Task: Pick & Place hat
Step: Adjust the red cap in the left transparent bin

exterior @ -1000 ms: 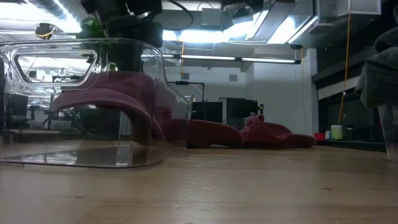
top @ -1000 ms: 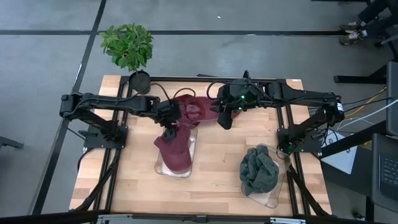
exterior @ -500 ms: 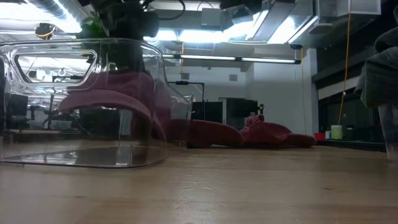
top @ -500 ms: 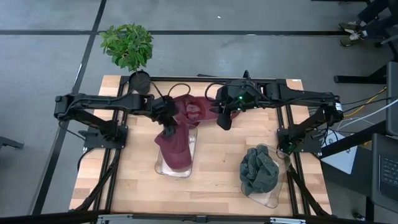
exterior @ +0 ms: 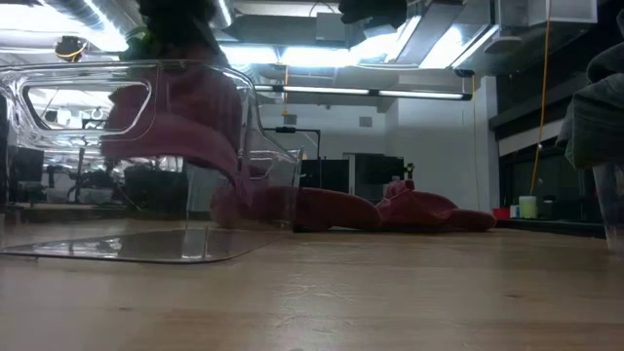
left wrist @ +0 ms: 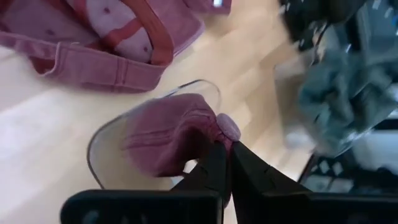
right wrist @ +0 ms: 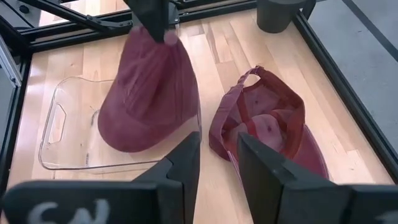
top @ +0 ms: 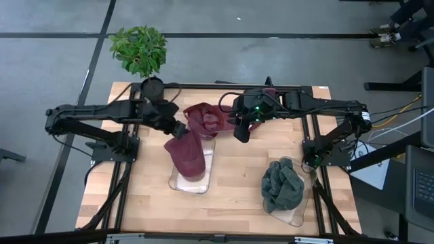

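High view shows the left end effector (top: 178,130) clenched on the top of a maroon hat (top: 186,154), which hangs over a clear tray (top: 203,181) on the desk (top: 230,196); the right end effector (top: 241,130) hovers partly parted, grasping nothing, beside a second hat (top: 207,118) lying upside down. Low view alone shows the held hat's brim (exterior: 171,127) tilted inside the tray's walls, lifted off its floor. Left wrist view shows the fingers (left wrist: 219,167) pressed together on the hat's crown. Right wrist view shows the second hat's strap and inner lining (right wrist: 267,127).
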{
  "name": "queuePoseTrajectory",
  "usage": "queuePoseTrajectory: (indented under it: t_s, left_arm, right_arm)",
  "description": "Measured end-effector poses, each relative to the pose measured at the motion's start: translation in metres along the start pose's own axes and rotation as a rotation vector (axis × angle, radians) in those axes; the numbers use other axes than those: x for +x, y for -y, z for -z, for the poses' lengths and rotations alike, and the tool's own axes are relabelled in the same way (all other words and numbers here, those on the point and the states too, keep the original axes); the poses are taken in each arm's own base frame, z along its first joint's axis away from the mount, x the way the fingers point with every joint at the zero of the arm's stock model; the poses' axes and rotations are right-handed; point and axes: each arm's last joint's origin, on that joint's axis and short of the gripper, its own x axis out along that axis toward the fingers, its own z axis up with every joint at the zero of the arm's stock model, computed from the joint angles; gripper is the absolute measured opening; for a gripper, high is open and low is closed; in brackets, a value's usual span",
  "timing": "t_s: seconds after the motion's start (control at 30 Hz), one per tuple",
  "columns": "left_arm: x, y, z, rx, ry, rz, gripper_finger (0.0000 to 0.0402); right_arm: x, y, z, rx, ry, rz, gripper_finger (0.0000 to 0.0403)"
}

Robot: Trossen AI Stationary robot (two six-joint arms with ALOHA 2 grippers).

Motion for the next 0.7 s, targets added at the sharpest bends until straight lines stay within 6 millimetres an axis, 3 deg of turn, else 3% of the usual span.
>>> queuePoseTrajectory:
  t_s: [0.17,0.33,0.7]
  left_arm:
    - [-0.018,0.004,0.013,-0.112,0.074,0.014,0.0004]
    - [-0.024,0.012,0.030,-0.205,0.136,0.021,0.0004]
    - [-0.006,0.023,0.069,-0.353,0.366,-0.089,0.0004]
  right_arm:
    - [0.000,0.000,0.000,-0.004,0.002,0.000,0.0106]
    - [0.000,0.000,-0.002,-0.024,0.017,-0.002,0.0106]
    - [0.000,0.000,-0.003,-0.022,0.034,-0.005,0.0106]
